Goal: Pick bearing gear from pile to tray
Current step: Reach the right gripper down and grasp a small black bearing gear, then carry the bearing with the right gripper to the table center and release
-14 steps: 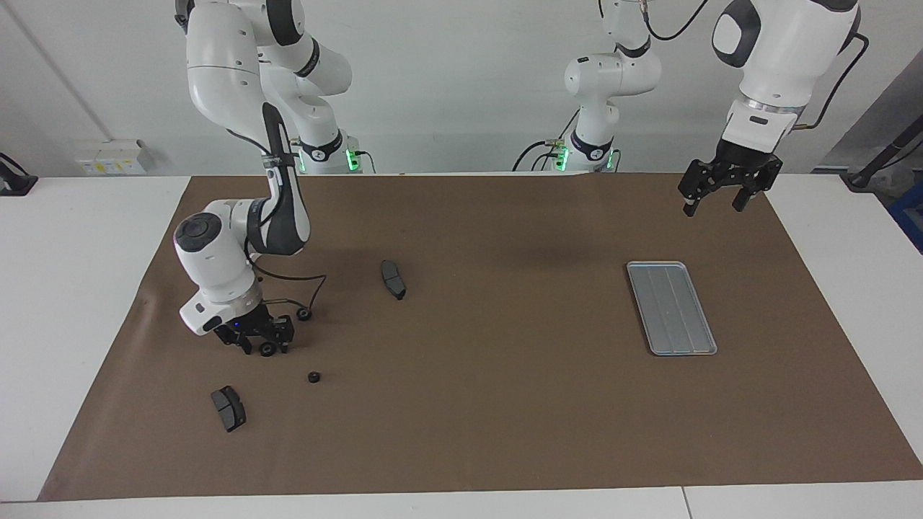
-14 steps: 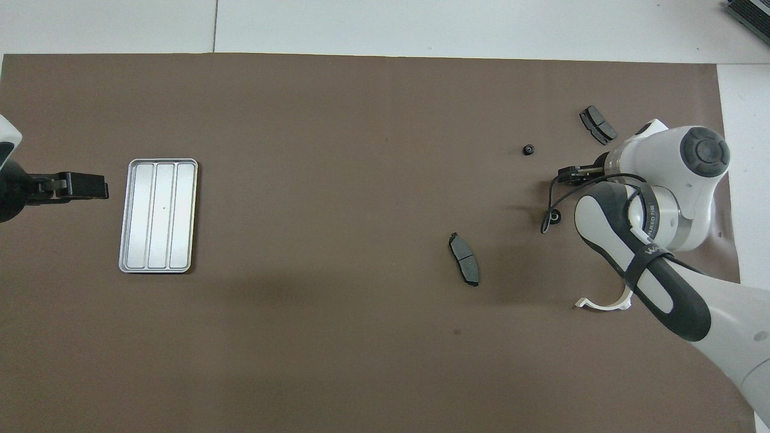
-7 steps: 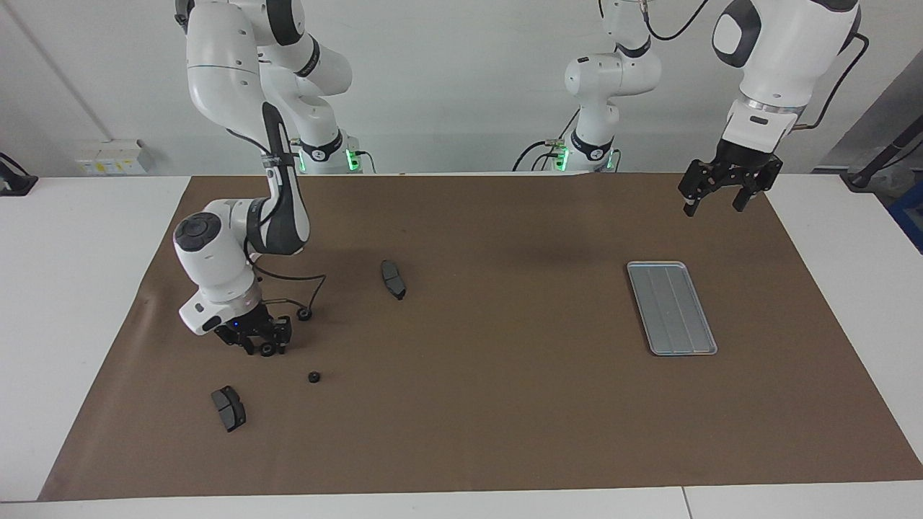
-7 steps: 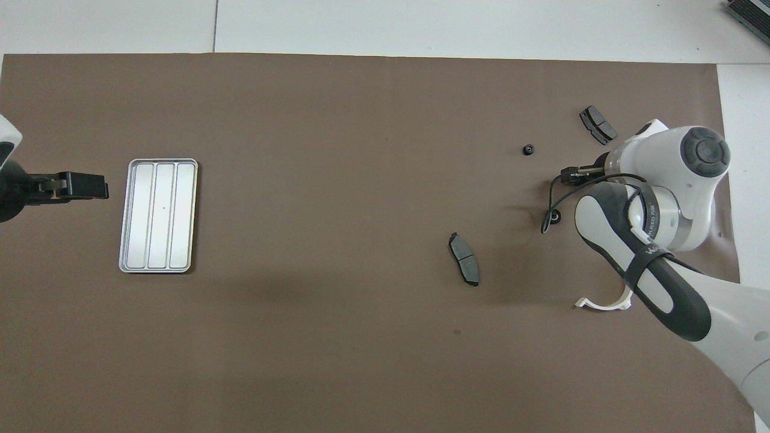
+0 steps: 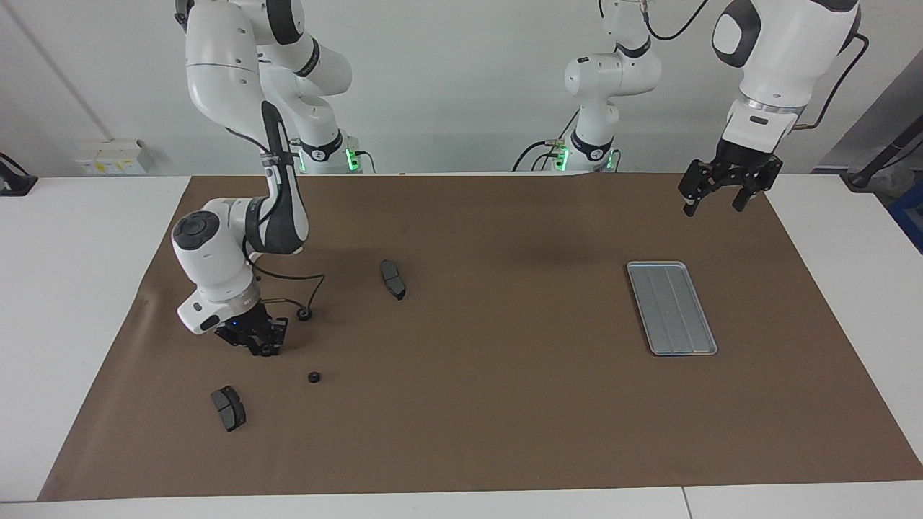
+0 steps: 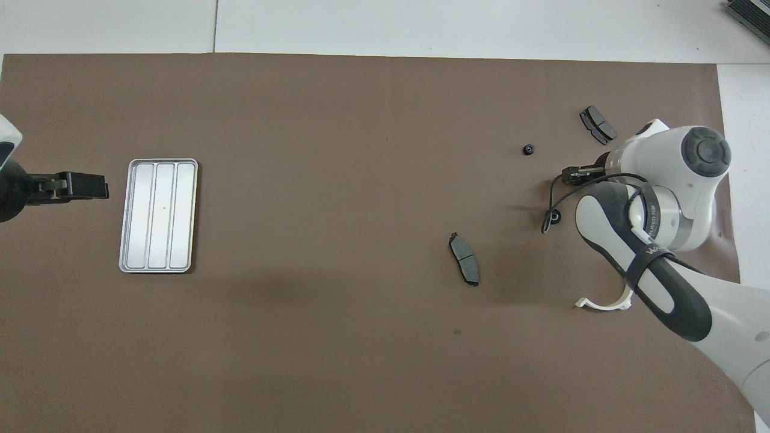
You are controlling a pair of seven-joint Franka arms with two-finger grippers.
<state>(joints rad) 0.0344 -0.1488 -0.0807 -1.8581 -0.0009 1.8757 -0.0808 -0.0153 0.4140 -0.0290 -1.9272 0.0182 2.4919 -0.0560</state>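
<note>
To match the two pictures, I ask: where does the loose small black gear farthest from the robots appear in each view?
Facing view: the gear lies low, toward the picture's left.
Overhead view: the gear lies high, toward the picture's right.
Shared landmark: the brake pad nearby, toward the right arm's end.

Your right arm folded steeply down, wrist bent, right gripper (image 5: pixel 265 344) low at the mat, fingers drawn close together around a small dark part. Your left arm waited, held high, wrist pointing down, left gripper (image 5: pixel 723 194) hanging in the air with fingers spread wide.
</note>
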